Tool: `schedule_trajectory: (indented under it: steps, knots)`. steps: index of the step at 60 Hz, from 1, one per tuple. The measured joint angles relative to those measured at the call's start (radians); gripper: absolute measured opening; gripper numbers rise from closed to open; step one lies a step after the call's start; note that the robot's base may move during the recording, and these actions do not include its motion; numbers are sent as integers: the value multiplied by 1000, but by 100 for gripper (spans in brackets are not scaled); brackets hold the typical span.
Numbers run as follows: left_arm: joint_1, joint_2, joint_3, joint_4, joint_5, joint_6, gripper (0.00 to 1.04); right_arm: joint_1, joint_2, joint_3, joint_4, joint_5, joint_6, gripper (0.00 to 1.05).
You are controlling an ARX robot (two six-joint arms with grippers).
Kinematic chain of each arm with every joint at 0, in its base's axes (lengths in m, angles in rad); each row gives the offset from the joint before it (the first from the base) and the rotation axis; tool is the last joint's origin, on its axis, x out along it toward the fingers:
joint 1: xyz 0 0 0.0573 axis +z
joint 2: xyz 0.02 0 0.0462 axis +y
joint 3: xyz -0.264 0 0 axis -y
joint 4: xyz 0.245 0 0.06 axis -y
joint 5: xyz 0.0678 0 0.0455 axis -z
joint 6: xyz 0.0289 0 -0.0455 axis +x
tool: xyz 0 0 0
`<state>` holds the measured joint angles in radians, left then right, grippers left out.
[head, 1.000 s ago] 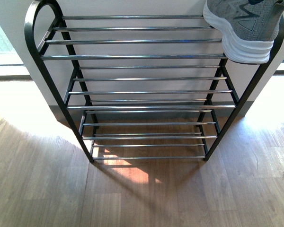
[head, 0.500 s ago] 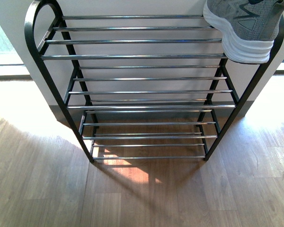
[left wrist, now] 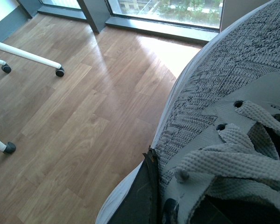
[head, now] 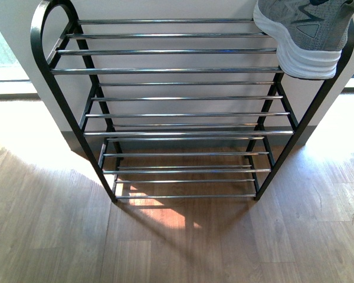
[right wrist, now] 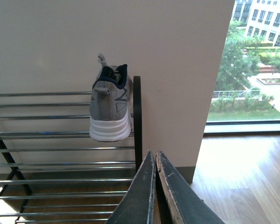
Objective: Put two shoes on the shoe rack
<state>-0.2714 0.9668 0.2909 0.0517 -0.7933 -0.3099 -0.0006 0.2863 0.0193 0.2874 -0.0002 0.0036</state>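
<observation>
Knit shoe (head: 304,32) on chrome rack (head: 165,71); left gripper (left wrist: 151,189) clamps other shoe (left wrist: 224,93); right gripper (right wrist: 155,182) closed.

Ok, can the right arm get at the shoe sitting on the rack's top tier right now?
Probably yes: the shoe sits heel-out on the rack with nothing between it and the right fingers, which are shut and empty and would need opening first.
</observation>
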Motion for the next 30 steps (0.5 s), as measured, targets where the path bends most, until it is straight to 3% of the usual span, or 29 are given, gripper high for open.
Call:
schedule_trajectory:
  steps: [22,25,30]
  knots:
    - [0,0,0,0,0,0,1,0,-116,0,-117,0,0,1]
    - [0,0,0,0,0,0,1,0,-195,0,-227,-3,0,1]
    - [0,0,0,0,0,0,1,0,-269,0,-280,0,0,1]
